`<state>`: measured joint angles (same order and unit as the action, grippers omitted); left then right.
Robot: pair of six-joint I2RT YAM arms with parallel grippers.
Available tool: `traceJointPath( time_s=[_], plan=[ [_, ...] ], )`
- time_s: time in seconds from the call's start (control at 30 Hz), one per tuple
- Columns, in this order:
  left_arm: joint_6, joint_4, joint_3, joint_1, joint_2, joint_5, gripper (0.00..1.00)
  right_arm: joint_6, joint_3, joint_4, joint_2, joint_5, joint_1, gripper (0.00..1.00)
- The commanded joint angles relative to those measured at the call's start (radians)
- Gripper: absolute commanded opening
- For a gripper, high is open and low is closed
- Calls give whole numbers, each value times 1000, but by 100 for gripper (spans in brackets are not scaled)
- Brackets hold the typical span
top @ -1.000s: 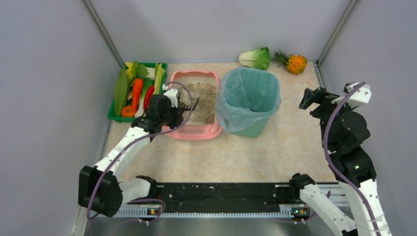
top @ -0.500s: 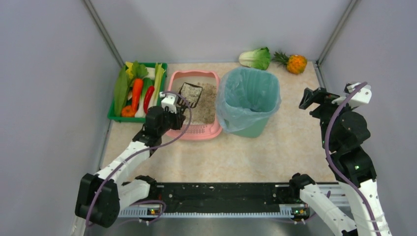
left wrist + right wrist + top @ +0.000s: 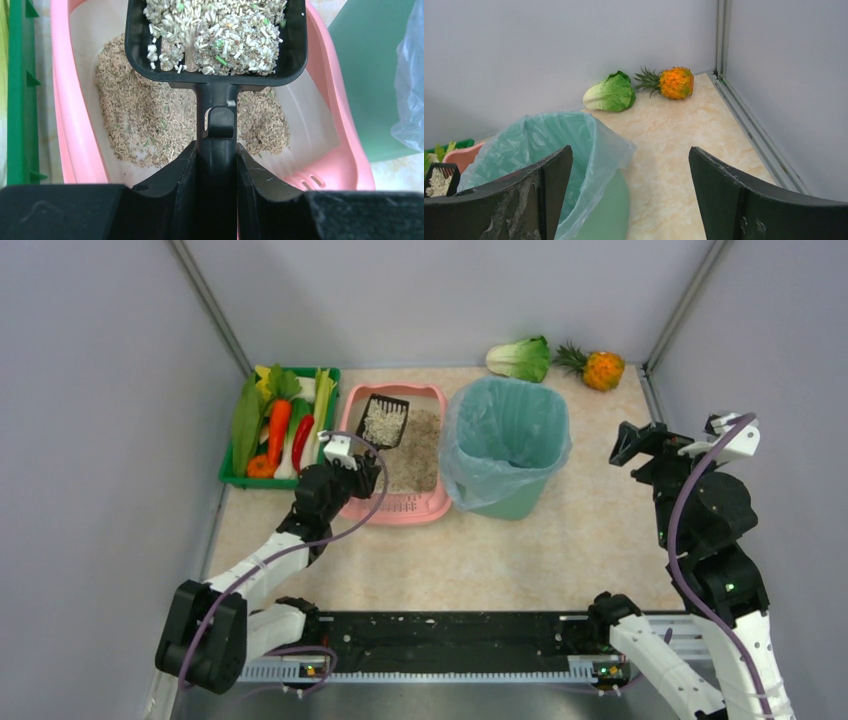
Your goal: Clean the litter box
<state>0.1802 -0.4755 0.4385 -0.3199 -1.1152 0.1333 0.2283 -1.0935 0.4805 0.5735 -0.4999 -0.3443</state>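
While the left tool [image 3: 215, 155] pinches the black scoop [image 3: 215, 35] by its handle [image 3: 216, 100], pressed tight on both sides, the step in hand looks to me like the lift-and-sift. The scoop hangs just ahead of the tool, heaped with clumps and loose grains, above the litter box [image 3: 65, 125]. That box sits on the worktop [image 3: 520, 550] directly below and ahead of the tool, slotted end [image 3: 400, 502] nearest it. Its litter [image 3: 140, 125] is spread thin, with bare whitish floor showing. A few grains seem to be slipping off the scoop's near lip, so I'd say the sifting isn't quite done.

Next, as I read it, the load goes to the bin [image 3: 510, 502], which stands to the right of the left tool. That calls for a level scoop on the swing across and a tip only once it is over the bin's mouth, or litter lands on the worktop.

The right tool [image 3: 630, 150] hangs spread wide and holds nothing, with the bin below it and to its left.

Hard to make out:
- The scoop's far edge is cut off in the wrist view, and its floor is buried under the load.
- I can't name the green specks in the heap.
- The bin's bottom is out of sight.
- I can't tell whether the bin touches the box or only stands beside it.
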Motion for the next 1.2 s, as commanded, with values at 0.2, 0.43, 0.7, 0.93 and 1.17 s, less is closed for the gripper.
traceJointPath(
  time_s=[0.2, 0.43, 0.7, 0.93, 1.17],
  plan=[
    [-83, 11, 10, -10, 62, -80, 0, 17, -10, -6, -5, 27, -9, 86],
    [-242, 161, 43, -81, 104, -268, 0, 29, -6, -12, 5, 34, -10, 86],
    [-309, 241, 75, -148, 88, -369, 0, 25, -9, -16, 11, 30, -8, 86],
    [-224, 258, 88, -181, 87, -446, 0, 15, -10, -15, 13, 26, -10, 86],
    [-14, 138, 42, -106, 126, -223, 0, 9, -5, -12, 4, 20, -9, 86]
  ],
)
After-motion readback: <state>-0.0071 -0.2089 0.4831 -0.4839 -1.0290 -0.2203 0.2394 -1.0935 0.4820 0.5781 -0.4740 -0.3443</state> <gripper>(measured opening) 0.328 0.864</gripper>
